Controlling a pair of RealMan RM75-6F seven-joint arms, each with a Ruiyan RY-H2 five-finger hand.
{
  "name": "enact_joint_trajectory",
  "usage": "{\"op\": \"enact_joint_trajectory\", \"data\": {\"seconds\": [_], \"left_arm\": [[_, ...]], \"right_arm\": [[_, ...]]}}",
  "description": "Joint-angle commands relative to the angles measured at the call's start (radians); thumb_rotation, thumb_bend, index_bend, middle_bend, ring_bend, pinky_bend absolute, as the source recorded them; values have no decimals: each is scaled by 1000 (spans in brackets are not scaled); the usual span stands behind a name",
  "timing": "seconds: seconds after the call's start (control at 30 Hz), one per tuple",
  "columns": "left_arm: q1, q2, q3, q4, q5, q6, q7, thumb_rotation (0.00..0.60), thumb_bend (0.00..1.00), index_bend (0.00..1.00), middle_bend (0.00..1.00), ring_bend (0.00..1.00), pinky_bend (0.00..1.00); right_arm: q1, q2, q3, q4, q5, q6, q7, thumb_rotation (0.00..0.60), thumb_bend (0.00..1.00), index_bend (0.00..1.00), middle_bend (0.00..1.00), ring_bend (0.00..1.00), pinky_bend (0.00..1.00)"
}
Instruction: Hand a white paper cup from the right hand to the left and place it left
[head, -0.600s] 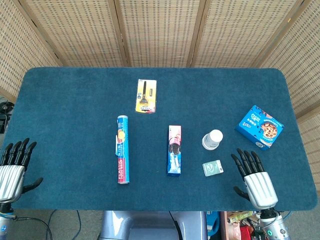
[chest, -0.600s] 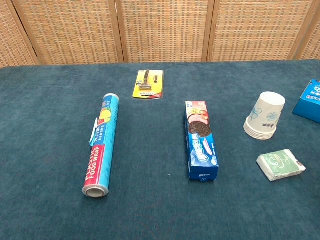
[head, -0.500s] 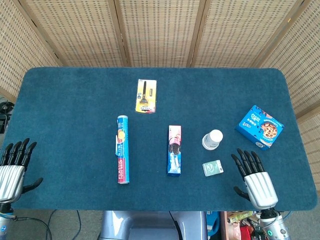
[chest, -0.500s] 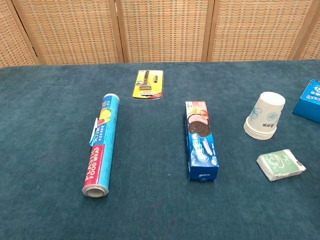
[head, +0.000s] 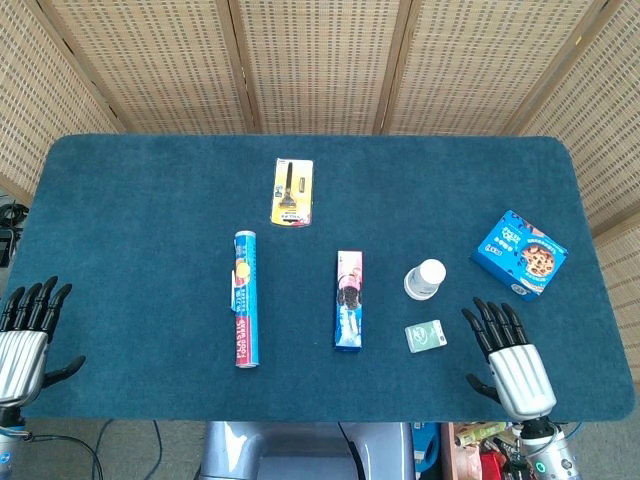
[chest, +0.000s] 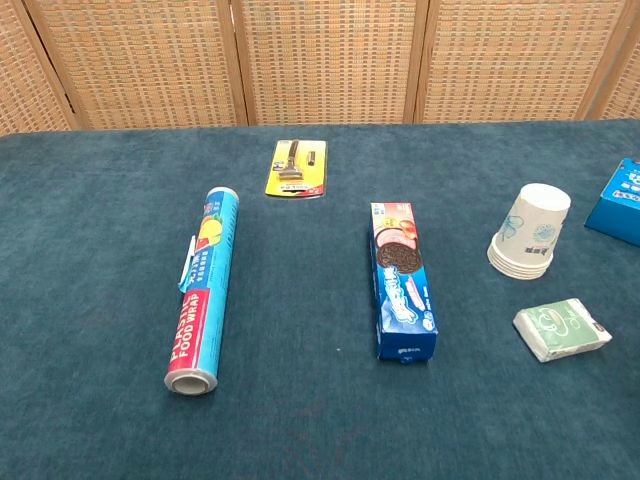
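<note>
the paper cup (head: 425, 279) sat upside down as a nested stack, between the cookie box (head: 348, 300) and the blue box (head: 519, 253). both the right hand (head: 508, 360) and left hand (head: 26, 335) lay spread, holding nothing. a loose grasp could lift several cups or topple them.

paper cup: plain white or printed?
White paper cup with a pale blue printed design; chest view shows it best.

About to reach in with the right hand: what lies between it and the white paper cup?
In the head view, the small green packet lies just left of the line from the right hand to the white paper cup; otherwise bare blue cloth.
</note>
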Motion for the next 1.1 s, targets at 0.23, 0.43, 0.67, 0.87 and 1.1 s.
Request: {"op": "enact_joint_trajectory", "data": {"seconds": [0.23,0.43,0.67,0.87,1.1], "left_arm": [[3,2,0,-2,2,7,-3,600,93,0,0,0,0],[4,4,-4,3,-10,6,-11,600,93,0,0,0,0],[0,0,-4,6,-12,-2,-6,600,94,0,0,0,0],[-3,-9,-4,12,-10,-4,6,600,93,0,0,0,0],[-6,-16,-11,26,-34,-16,7,600,94,0,0,0,0]], "right_arm": [[3,-3,3,5,-1,0,13,600,95,32,0,0,0],[16,-13,12,5,-2,-10,18,600,96,32,0,0,0],[65,-4,56,-69,37,-81,-49,600,95,65,0,0,35],[152,-1,133,-162,109,-192,-148,600,95,76,0,0,58],[256,-21,225,-208,264,-325,-285,600,95,145,0,0,121]]}}
